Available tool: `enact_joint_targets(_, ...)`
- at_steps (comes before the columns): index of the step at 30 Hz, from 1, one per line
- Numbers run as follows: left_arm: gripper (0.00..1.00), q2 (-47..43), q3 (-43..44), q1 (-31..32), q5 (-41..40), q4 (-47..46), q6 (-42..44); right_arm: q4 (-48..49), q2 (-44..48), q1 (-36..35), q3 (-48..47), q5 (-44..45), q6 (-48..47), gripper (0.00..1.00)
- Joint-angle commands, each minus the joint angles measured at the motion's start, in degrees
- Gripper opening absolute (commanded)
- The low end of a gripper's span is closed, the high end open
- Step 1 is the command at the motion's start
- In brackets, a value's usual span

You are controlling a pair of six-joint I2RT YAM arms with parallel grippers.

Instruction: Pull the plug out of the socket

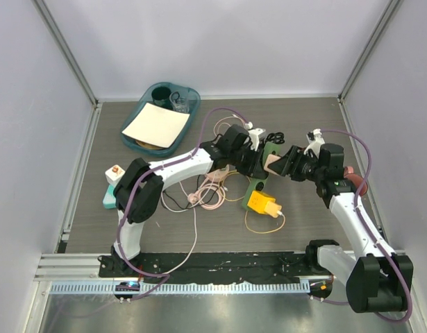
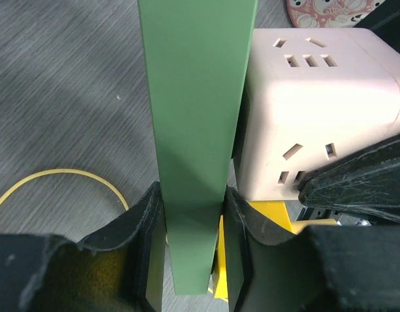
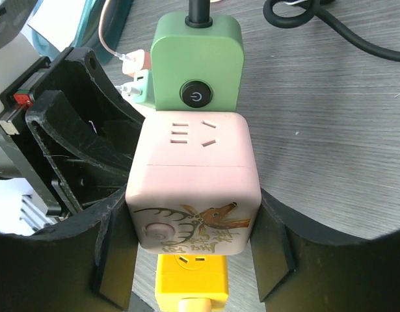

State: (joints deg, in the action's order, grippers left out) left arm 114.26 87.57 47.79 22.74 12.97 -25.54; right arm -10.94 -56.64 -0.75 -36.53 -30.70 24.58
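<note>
A green power strip [image 2: 196, 97] with a round black switch [image 3: 196, 96] is held above the table. A pink cube plug adapter [image 3: 193, 175] with a deer print is plugged into its socket face. My left gripper [image 2: 193, 201] is shut on the strip's broad front and back faces; in the top view it is at centre [image 1: 253, 166]. My right gripper [image 3: 193, 214] is shut on the pink cube's two sides, just right of the left one [image 1: 281, 165]. The cube also shows in the left wrist view [image 2: 317, 97], with a right finger [image 2: 362, 182] against it.
A yellow socket block [image 1: 263, 204] with a yellow cable loop is plugged into the green strip. Pink and black cables [image 1: 210, 191] tangle by the left arm. A teal tray [image 1: 196, 104] with paper stands at the back left. A small white adapter [image 1: 114, 177] lies at the left.
</note>
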Motion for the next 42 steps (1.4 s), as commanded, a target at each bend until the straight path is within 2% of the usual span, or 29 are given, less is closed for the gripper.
enact_joint_targets(1, 0.0, 0.9, 0.4, -4.0, -11.5, 5.9, -0.4, 14.2, 1.9, 1.9, -1.6, -8.8, 9.4, 0.03)
enact_joint_targets(4, 0.0, 0.9, 0.4, -4.0, -11.6, 5.8, 0.0, 14.3, -2.9, 2.9, -4.0, -11.3, 10.5, 0.03)
enact_joint_targets(8, 0.0, 1.4, 1.5, -4.2, -11.8, 7.1, -0.7, 6.7, -5.3, 3.0, -8.0, -8.4, 2.0, 0.02)
enact_joint_targets(12, 0.0, 2.2, 3.5, -5.2, -8.2, 8.2, -2.8, 0.7, 0.1, -1.8, -8.8, 3.0, -5.4, 0.01)
enact_joint_targets(16, 0.0, 1.4, 3.6, -5.4, -10.3, 8.8, -2.3, 0.2, 3.3, -4.3, -7.6, 6.0, -5.9, 0.01)
enact_joint_targets(20, 0.0, 2.3, 2.8, -5.4, -10.7, 8.6, -1.4, -0.5, 0.8, -3.7, -9.4, 3.2, -3.8, 0.01)
enact_joint_targets(23, 0.0, 2.8, 2.3, -5.4, -11.1, 8.2, -1.2, -0.8, -2.1, 0.0, -11.7, -5.5, -0.8, 0.01)
enact_joint_targets(25, 0.0, 2.8, 2.4, -5.4, -12.1, 8.5, -0.9, -0.6, -3.1, 4.9, -12.3, -8.3, -0.1, 0.01)
enact_joint_targets(27, 0.0, 2.9, 2.4, -5.5, -12.1, 8.4, -0.8, -2.9, -3.4, 5.9, -12.2, -5.9, -1.2, 0.01)
enact_joint_targets(29, 0.0, 3.7, 3.0, -5.7, -11.1, 8.8, -1.4, -5.5, -3.0, 5.6, -11.5, 1.0, -2.3, 0.01)
enact_joint_targets(33, 0.0, 5.7, 4.7, -5.8, -10.4, 10.1, -1.6, -8.3, 0.9, 4.5, -10.9, 5.6, -2.1, 0.01)
enact_joint_targets(38, 0.0, 9.5, 6.6, -5.9, -8.6, 11.6, -3.1, -7.3, 3.7, -0.6, -9.6, 8.0, -1.0, 0.01)
enact_joint_targets(42, 0.0, 11.2, 8.3, -5.9, -8.8, 13.8, -2.9, -8.7, 3.2, -5.2, -8.5, 13.9, -0.5, 0.01)
